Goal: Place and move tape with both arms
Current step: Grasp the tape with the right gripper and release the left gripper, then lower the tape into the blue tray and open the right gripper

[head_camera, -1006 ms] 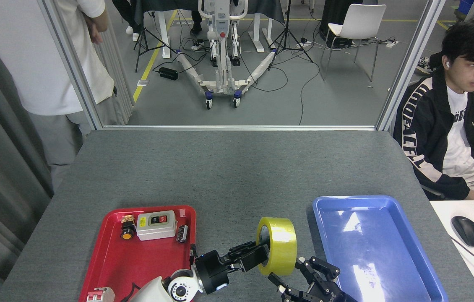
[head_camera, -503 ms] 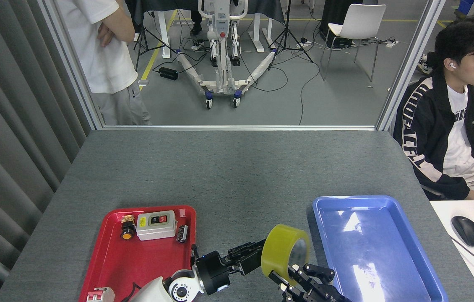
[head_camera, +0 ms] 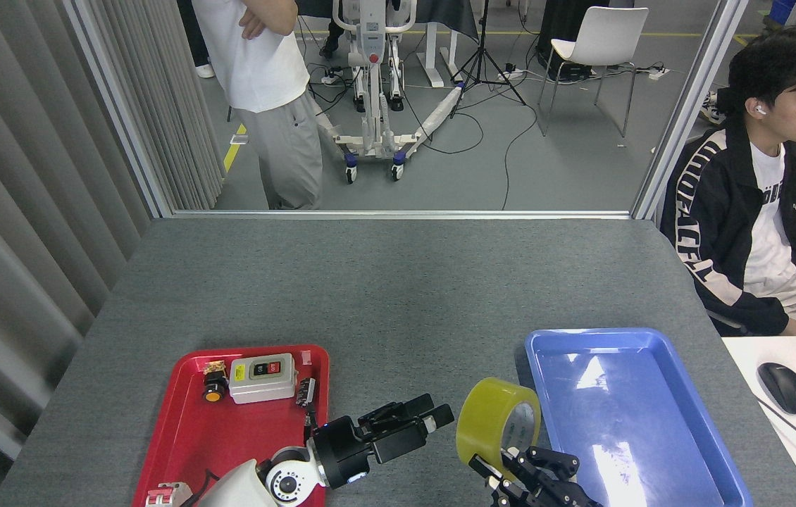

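The tape (head_camera: 489, 420), a yellow roll with a white core, stands on edge and tilted just left of the blue tray. My right gripper (head_camera: 514, 461) comes up from the bottom edge and is shut on the roll's lower rim. My left gripper (head_camera: 430, 415) sits a short gap to the left of the tape, open and holding nothing, its black fingers (head_camera: 408, 410) pointing right toward the roll. A blue light shows on the left wrist.
A red tray (head_camera: 179, 429) at the lower left holds a grey switch box (head_camera: 262, 377), a push button (head_camera: 213, 387) and small parts. The blue tray (head_camera: 658, 338) lies at the lower right. A person sits at the right beside a white desk with a mouse (head_camera: 784, 387); another stands beyond the table.
My left gripper let go of the tape and drew back left. The roll tipped and shifted right, now held by my right gripper. The standing person walked right behind the table.
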`<control>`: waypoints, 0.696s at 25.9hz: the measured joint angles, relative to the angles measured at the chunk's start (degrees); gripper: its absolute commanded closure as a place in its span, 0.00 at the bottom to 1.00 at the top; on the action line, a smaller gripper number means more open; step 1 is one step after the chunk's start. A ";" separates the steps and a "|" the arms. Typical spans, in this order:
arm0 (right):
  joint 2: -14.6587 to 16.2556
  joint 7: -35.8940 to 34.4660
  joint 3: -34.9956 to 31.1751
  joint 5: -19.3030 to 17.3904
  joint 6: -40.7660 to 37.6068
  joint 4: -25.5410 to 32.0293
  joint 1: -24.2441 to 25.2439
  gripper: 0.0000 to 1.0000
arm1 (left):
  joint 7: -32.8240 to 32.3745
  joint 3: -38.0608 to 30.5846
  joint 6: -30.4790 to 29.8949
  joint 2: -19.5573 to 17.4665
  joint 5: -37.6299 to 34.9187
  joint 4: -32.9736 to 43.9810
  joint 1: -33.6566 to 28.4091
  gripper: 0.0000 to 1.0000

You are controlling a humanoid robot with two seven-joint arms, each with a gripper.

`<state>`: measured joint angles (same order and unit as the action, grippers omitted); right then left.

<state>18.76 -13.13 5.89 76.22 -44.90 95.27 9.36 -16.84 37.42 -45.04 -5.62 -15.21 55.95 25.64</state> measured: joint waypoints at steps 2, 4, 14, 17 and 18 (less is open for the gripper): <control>0.53 -0.19 -1.57 -0.70 -0.02 -0.05 0.35 1.00 | 0.54 -1.40 -0.01 -2.02 0.05 1.11 0.03 0.02; 1.03 -0.36 -3.88 -1.65 -0.10 -0.18 0.49 1.00 | 2.36 -3.18 -0.01 -4.35 -0.05 2.83 -0.21 0.02; 2.08 7.15 -13.48 -3.15 0.37 -2.97 0.13 1.00 | 16.71 -19.25 26.56 -13.30 -32.11 22.89 -14.42 0.02; 2.77 12.31 -13.62 -3.29 5.37 -3.62 -0.98 1.00 | 18.55 -25.45 38.31 -13.63 -46.73 30.46 -23.17 0.02; 3.23 14.29 -13.56 -3.41 7.80 -3.78 -1.44 1.00 | 18.75 -26.92 40.72 -13.72 -49.78 32.01 -25.30 0.02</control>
<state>21.99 1.16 -7.67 72.81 -37.10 91.49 7.93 1.91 10.50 -4.32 -19.34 -64.99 87.96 0.34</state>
